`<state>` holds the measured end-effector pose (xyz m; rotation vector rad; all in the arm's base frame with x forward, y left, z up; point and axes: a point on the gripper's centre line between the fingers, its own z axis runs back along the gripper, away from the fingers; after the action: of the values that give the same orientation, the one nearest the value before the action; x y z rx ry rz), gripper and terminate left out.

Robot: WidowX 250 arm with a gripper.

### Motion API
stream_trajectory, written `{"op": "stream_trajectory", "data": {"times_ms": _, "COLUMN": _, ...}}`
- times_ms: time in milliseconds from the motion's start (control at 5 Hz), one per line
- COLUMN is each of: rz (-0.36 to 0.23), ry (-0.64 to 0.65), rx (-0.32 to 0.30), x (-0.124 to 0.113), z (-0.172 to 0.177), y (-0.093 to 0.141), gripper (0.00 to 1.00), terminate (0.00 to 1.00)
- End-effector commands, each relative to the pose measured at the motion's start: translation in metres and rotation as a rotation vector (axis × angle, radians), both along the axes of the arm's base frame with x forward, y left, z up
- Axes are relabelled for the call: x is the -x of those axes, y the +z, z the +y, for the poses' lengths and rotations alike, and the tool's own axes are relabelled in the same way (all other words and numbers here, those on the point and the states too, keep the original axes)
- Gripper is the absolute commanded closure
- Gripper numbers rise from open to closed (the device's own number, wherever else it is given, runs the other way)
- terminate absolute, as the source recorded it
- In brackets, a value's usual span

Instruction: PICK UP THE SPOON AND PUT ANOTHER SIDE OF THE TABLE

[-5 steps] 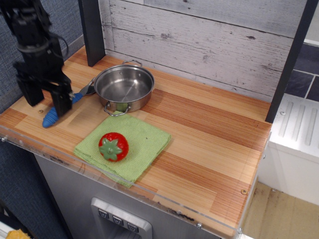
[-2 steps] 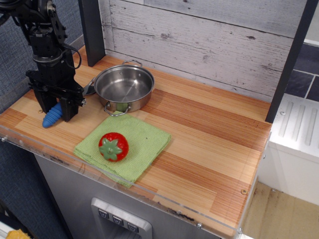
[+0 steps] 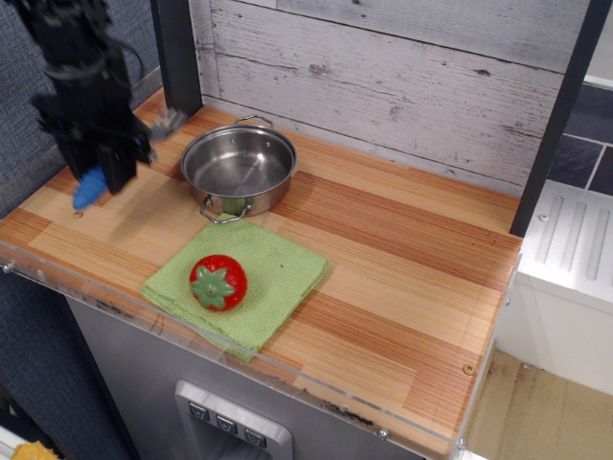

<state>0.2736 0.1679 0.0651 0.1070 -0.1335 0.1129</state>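
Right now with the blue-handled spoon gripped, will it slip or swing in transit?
The blue ribbed-handled spoon with a silver head looks rigid, so probably no flop. The black pincer seems to grip it mid-length, handle tip low and head high, so it may pivot. The ribs likely limit slipping.

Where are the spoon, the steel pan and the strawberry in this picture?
spoon point(image 3: 90, 187): table camera view, blue handle end below the gripper.
steel pan point(image 3: 238, 163): same view, inside bottom.
strawberry point(image 3: 217, 283): same view, green leafy top.
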Motion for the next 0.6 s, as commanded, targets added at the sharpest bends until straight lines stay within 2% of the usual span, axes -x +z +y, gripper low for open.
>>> {"op": "stream_trajectory", "data": {"times_ms": 0, "rz": -0.083, "ry": -0.041, "rx": 0.081, "x": -0.003, "z": -0.059, "y": 0.068, "gripper": 1.0, "terminate": 0.0}}
{"op": "stream_trajectory", "data": {"times_ms": 200, "rz": -0.076, "ry": -0.14, "rx": 0.125, "x": 0.001, "z": -0.108, "y": 0.067, "gripper": 1.0, "terminate": 0.0}}
{"op": "stream_trajectory", "data": {"times_ms": 400, "rz": -0.016, "ry": -0.197, "rx": 0.127, "x": 0.005, "z": -0.157, "y": 0.044, "gripper": 1.0, "terminate": 0.0}}
